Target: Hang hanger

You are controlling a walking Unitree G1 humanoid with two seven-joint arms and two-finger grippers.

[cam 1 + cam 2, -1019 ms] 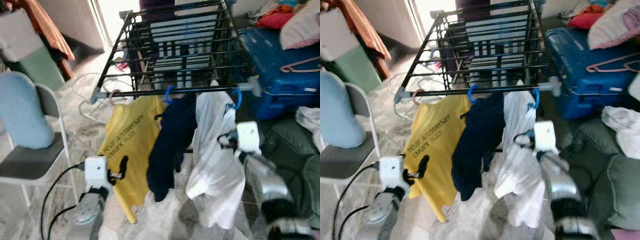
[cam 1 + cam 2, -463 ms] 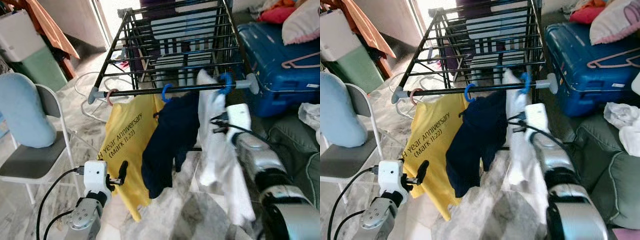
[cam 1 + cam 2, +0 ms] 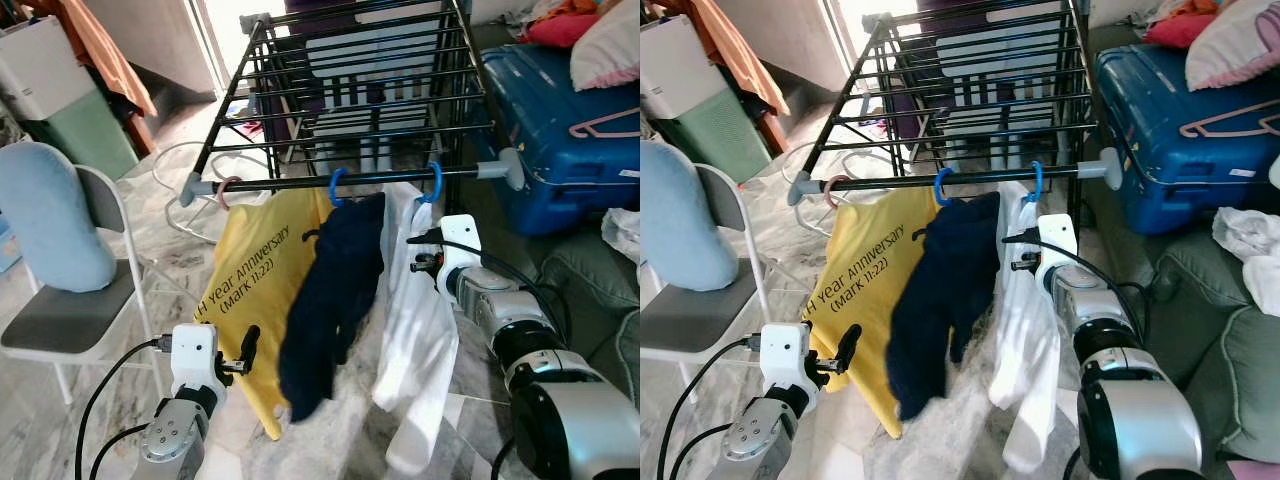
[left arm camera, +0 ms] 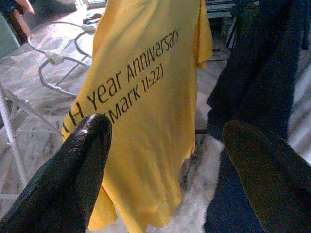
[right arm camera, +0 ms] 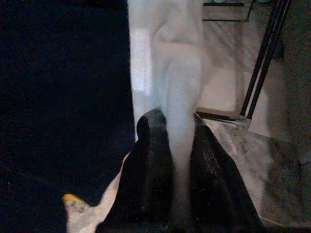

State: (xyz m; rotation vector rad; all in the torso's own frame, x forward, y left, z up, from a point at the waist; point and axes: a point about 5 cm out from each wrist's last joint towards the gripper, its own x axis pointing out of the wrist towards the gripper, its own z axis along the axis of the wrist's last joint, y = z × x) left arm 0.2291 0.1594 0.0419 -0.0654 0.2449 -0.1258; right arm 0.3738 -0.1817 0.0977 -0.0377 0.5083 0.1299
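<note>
Left eye view: a black drying rack point(image 3: 360, 90) stands on a marble floor point(image 3: 170, 250), its front rail point(image 3: 350, 181) carrying three garments side by side. A yellow T-shirt point(image 3: 262, 290) printed "Year Anniversary (Mark 11:22)" hangs from a pink hanger hook point(image 3: 229, 188); a navy garment point(image 3: 330, 300) hangs from a blue hanger hook point(image 3: 338, 185); a white garment point(image 3: 418, 340) hangs from the blue hanger point(image 3: 434, 183) nearest the rail's right end. The right gripper point(image 5: 170, 145) is raised beside the white garment, its two black fingers closed on a fold of the white cloth just below the hanger. The left gripper point(image 4: 165, 141) is held low before the yellow T-shirt, fingers spread wide and holding nothing. A folding chair point(image 3: 70, 310) stands at left; a blue suitcase point(image 3: 560, 140) lies at right.
</note>
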